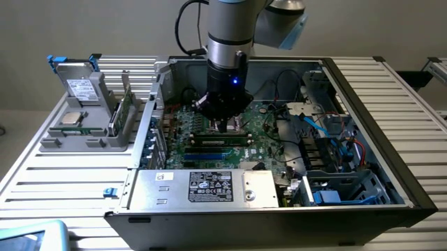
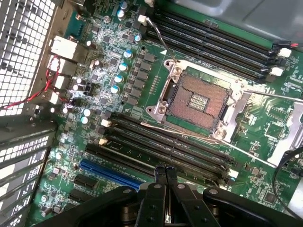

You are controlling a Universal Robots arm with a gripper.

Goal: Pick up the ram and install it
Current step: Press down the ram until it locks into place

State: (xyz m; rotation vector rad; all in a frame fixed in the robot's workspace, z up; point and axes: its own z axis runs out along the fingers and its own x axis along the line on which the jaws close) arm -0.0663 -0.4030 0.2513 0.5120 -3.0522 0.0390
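Hanging low inside an open PC case (image 1: 399, 157), my end effector (image 1: 225, 124) sits over the motherboard (image 1: 262, 123) w/ its fingers pressed together and nothing between them. In the wrist view the shut tips are just above the row of long black slots (image 2: 165, 146), beside the empty CPU socket (image 2: 199, 101). The ram (image 1: 123, 112), as I read it, is the thin green stick standing on its long edge in the grey holder (image 1: 84, 142) on the bench (image 1: 49, 178), at the exterior view's left, well apart from me. It shares that holder w/ a grey drive w/ blue tabs (image 1: 80, 86) and a small square silver chip (image 1: 70, 117). Another green ram stick w/ a pale sticker is seated in the slots right under me. Handling, my judgement: the stick is light, stiff and thin, but fragile, w/ exposed chips, a pale sticker and contacts along one long edge. Best hold is prob. a pinch across the two flat faces near the middle of the top edge, kept off the contact edge. Too much squeeze or any twist could flex the board.
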